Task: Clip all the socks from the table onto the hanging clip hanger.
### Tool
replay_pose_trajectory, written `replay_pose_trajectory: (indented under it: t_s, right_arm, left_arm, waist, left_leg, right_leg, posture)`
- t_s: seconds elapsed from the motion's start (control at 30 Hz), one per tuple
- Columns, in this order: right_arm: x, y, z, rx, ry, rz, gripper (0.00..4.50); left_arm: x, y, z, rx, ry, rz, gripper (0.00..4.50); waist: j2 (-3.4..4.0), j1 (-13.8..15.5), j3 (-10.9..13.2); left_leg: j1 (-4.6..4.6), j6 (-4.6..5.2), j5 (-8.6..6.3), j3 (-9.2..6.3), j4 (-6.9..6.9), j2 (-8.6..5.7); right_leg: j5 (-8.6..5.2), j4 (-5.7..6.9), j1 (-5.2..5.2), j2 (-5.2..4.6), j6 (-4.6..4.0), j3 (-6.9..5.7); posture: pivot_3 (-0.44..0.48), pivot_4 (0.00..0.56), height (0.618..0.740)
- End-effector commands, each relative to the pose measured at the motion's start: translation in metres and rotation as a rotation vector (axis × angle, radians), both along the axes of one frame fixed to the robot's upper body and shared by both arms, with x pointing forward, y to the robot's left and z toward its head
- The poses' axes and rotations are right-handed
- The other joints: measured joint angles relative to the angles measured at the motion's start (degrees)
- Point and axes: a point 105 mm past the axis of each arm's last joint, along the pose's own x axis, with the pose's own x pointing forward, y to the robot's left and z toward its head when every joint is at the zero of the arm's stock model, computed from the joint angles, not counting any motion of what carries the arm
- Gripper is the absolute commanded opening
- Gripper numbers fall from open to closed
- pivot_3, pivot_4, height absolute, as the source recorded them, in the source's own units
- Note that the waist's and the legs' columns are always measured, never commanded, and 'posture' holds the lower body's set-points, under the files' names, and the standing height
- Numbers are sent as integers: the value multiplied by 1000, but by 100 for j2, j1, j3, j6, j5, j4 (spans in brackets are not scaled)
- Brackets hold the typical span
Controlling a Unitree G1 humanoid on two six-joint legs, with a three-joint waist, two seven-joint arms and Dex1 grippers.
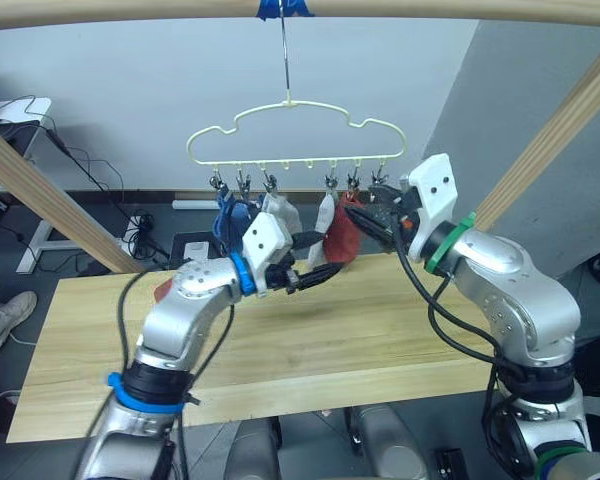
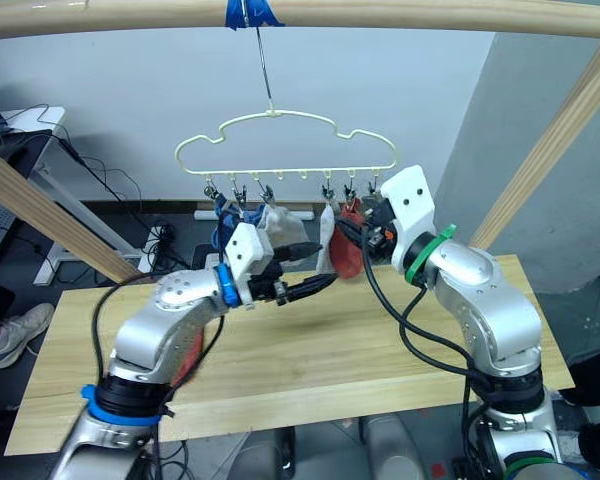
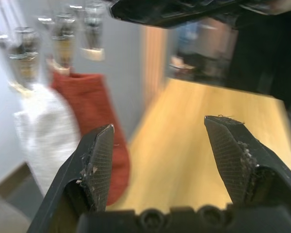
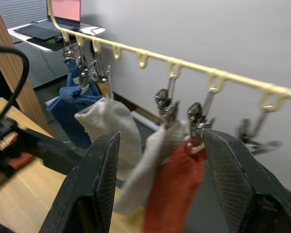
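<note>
pale grainy plank table [image 1: 380, 330], cloud-shaped hanger [image 1: 295, 130]

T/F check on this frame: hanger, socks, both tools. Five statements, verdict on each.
1. The hanger hangs by its hook from the wooden pole overhead. True.
2. A red sock is clipped on the hanger next to a grey sock. True.
3. The left tool is shut on a blue sock. False: its fingers are apart with nothing between them.
4. The right tool is open, facing the row of clips. True.
5. All the socks on the hanger are red. False: blue socks and grey ones hang there too.
</note>
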Motion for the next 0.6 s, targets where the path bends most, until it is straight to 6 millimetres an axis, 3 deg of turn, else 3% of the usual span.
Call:
replay_pose_trajectory:
  t_s: [0.03,0.23,0.33,0.6]
  right_arm:
    - [-2,-14,16,39,-93,-114,2762]
    - [12,-19,8,82,-65,-252,2762]
    - [20,-20,4,94,-45,-293,2215]
    - [36,-16,-4,98,-14,-345,2215]
  left_arm:
    - [-10,9,28,10,-64,-104,3299]
    - [-1,18,47,26,-110,-101,3299]
    - [3,17,49,30,-126,-91,3344]
    - [3,11,54,13,-148,-89,3344]
  waist:
    - [0,-2,0]
    - [0,4,0]
    - [0,7,0]
    - [1,16,0]
  left_leg:
    - [0,0,0,0,0,0]
    - [0,0,0,2,0,0]
    - [-1,0,0,3,0,0]
    - [-1,0,0,4,-1,1]
  right_leg:
    - [0,0,0,0,0,0]
    - [0,-4,0,-1,0,2]
    - [0,-5,0,-1,0,3]
    - [0,-3,-1,-1,0,5]
  posture:
    - [-239,242,740]
    - [-239,242,740]
    - [-225,243,740]
    - [-222,241,740]
